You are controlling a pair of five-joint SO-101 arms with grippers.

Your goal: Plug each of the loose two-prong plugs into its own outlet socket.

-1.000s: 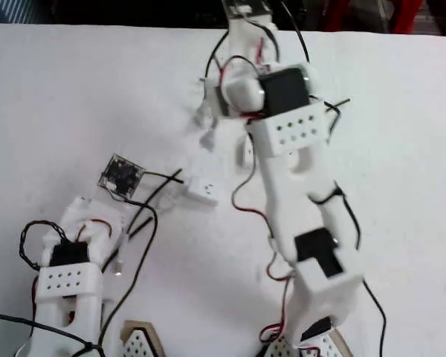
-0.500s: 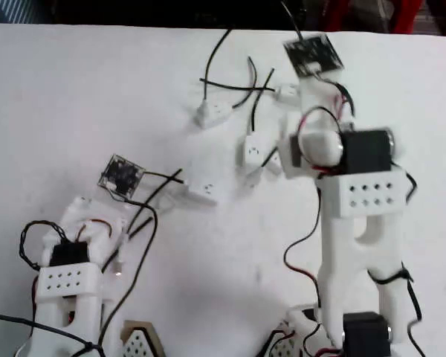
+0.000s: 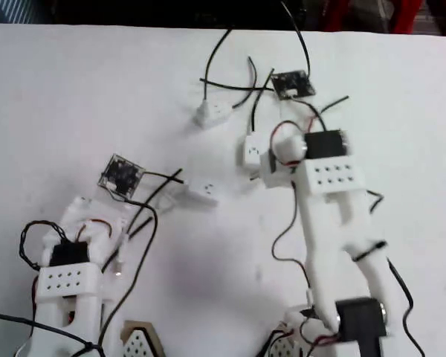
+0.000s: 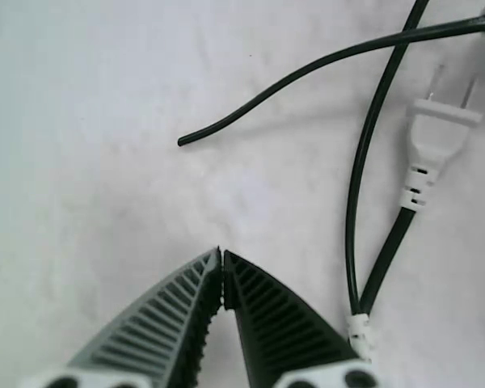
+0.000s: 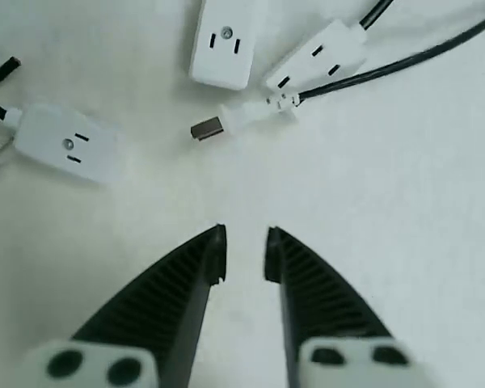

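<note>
High view: the white table (image 3: pixel 67 89) runs broad and bare on the left, its far edge along the top. The left gripper (image 4: pixel 221 279) has its tips pressed together with nothing between them. A white two-prong plug (image 4: pixel 436 133) lies apart from it, beside a black cable (image 4: pixel 364 178). The right gripper (image 5: pixel 242 252) stands slightly parted, with three outlet sockets (image 5: pixel 222 40) lying ahead of it, none touching.
</note>
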